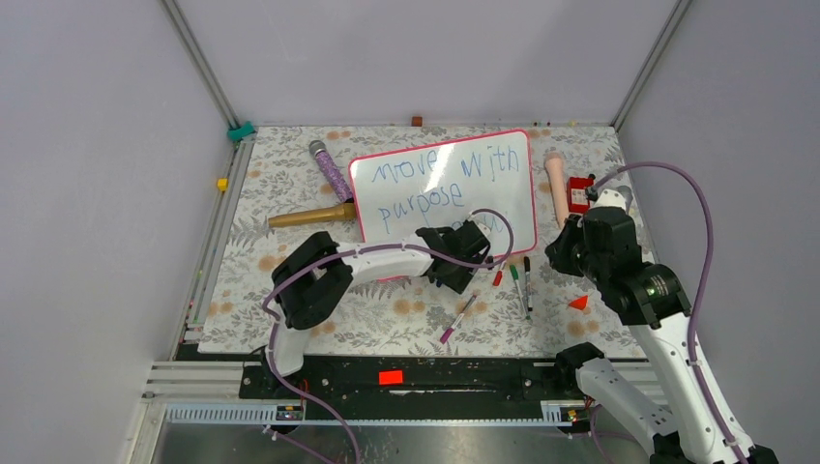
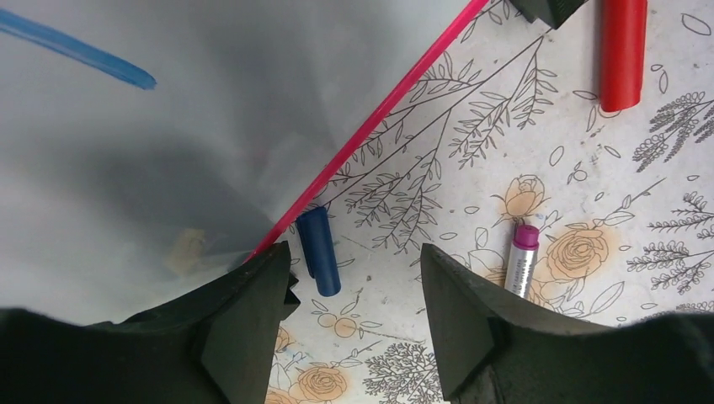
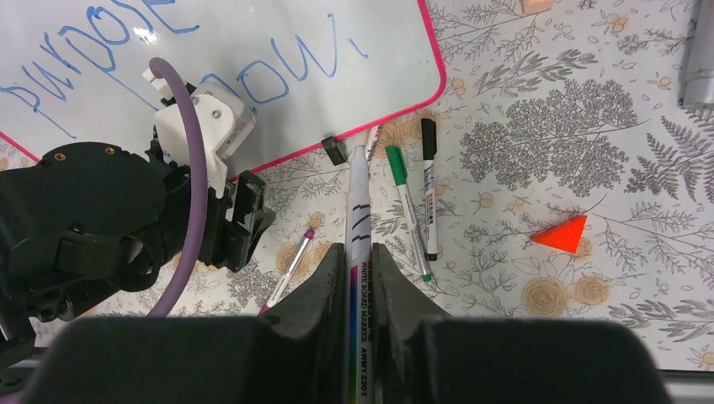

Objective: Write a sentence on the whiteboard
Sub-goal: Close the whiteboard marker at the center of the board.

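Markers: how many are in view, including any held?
5. A white-bodied marker in the right gripper; green marker, black marker and purple-capped marker loose on the tablecloth near the whiteboard; red marker by its rim. The left arm may hide more.

One whiteboard (image 1: 508,198), four blue words (image 1: 423,205). Five markers: red marker (image 2: 623,50), green marker (image 3: 410,215), black marker (image 3: 430,194), magenta-capped marker (image 2: 522,265), plus fifth marker (image 3: 359,198) pinched in right gripper (image 3: 359,252). One loose blue cap (image 2: 318,250). One orange wedge (image 1: 578,303). Three rods: purple rod (image 1: 331,171), gold rod (image 1: 311,217), pink rod (image 1: 556,181).
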Robot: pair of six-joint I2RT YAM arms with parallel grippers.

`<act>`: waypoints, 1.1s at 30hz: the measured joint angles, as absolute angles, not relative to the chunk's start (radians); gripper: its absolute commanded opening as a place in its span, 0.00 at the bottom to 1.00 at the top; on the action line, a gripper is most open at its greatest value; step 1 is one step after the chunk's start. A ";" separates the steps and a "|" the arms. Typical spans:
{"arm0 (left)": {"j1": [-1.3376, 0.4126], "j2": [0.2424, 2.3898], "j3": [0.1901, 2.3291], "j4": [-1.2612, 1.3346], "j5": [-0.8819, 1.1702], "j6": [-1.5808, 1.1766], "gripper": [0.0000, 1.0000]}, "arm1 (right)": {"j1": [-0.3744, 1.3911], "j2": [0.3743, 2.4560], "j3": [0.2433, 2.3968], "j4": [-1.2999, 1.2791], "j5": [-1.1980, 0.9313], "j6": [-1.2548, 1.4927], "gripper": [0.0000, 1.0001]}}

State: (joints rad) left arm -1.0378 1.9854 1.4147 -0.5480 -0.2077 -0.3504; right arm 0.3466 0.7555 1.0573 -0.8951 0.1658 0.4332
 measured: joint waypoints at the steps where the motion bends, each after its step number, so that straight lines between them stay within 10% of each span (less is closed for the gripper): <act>1: -1.036 1.987 1.417 -0.551 -0.207 -0.352 0.59 | 0.347 0.759 1.062 -0.896 0.167 0.429 0.00; 11: -0.992 2.027 1.430 -0.551 -0.145 -0.389 0.34 | 0.347 0.784 1.079 -0.900 0.176 0.411 0.00; 15: -0.985 2.027 1.421 -0.536 -0.139 -0.403 0.00 | 0.347 0.783 1.079 -0.900 0.180 0.411 0.00; 33: -0.929 1.649 1.502 -0.616 0.102 -0.445 0.00 | 0.347 0.700 1.039 -0.867 0.163 0.420 0.00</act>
